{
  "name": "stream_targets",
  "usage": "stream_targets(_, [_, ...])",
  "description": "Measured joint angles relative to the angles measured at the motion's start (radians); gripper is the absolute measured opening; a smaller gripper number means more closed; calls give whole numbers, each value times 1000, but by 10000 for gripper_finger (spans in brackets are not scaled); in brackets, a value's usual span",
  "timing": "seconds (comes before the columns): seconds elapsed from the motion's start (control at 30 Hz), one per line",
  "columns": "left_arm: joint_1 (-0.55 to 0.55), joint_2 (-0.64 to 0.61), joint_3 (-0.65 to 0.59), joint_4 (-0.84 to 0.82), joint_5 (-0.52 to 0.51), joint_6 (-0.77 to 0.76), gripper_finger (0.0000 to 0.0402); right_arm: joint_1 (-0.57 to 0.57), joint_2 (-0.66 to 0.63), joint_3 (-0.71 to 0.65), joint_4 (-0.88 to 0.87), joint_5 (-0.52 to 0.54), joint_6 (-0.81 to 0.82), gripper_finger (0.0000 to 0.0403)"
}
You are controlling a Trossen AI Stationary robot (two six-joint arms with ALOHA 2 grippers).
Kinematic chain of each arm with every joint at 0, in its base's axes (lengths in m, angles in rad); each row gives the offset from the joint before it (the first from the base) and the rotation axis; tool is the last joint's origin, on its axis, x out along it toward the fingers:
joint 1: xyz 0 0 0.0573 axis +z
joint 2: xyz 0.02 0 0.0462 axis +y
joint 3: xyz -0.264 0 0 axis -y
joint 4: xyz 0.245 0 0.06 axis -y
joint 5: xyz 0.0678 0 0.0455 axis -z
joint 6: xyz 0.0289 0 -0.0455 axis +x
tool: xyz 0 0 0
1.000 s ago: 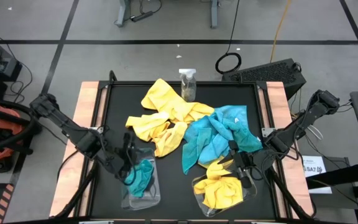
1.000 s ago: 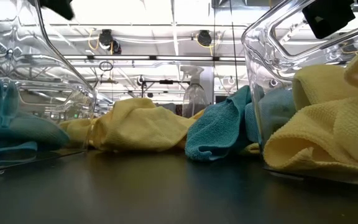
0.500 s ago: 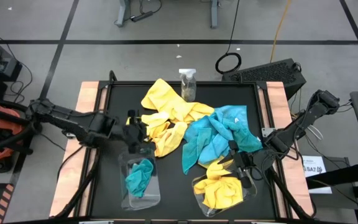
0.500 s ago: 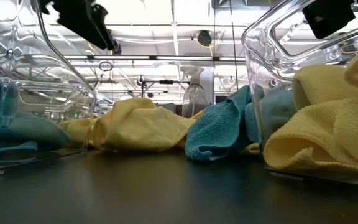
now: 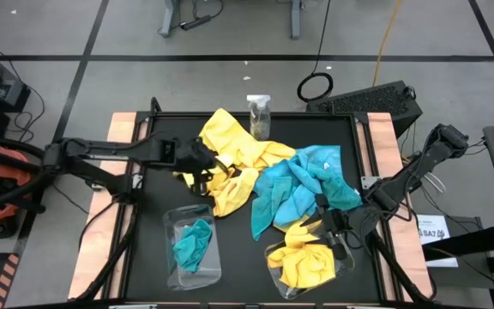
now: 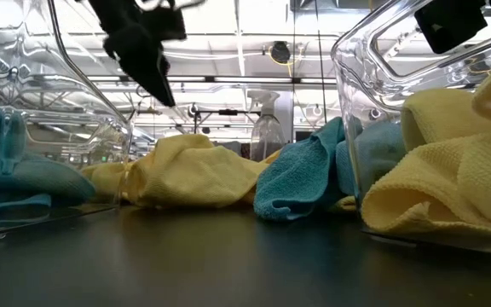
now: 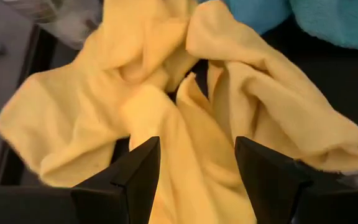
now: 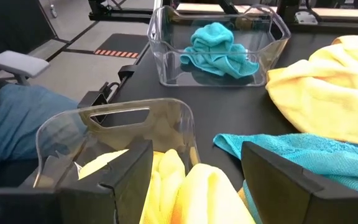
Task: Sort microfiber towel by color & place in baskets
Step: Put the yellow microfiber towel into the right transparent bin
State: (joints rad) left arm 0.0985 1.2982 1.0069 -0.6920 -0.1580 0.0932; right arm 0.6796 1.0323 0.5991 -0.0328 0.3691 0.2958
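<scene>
spray bottle (image 5: pixel 259 115) (blurred), towel-hidden tub (image 6: pixel 373 102) base

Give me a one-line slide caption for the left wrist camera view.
Open left gripper poised just above a rumpled yellow towel, with turquoise towels at the frame's edge.

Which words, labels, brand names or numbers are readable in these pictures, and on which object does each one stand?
No text can be read with certainty.
White paper label with dark print, lying on the floor to the right of the table: too small to read.
Small clear spray bottle at the far edge of the table: no legible label.
Two clear plastic baskets: no print visible.
</scene>
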Motion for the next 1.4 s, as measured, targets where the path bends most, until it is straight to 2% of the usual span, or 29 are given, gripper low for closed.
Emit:
stream_targets(0.17, [50,84,0,57,48,23,215,1,24,0,-3,-1,6,238])
stream_targets(0.67, [200,287,0,56,60,36,215,1,57,0,5,-8,32,238])
stream_targets(0.77, [215,312,0,57,106,46,206,1,57,0,5,-8,32,238])
stream_targets(0.9, [216,326,0,56,138,61,162,1,57,0,5,-8,31,238])
stream_targets(1.1, [216,326,0,55,155,90,26,1,57,0,5,-5,25,238])
stream_targets(1.13, [216,326,0,55,155,95,14,1,57,0,5,-4,25,238])
stream_targets(1.4, [215,297,17,20,147,89,5,1,57,0,7,4,25,238])
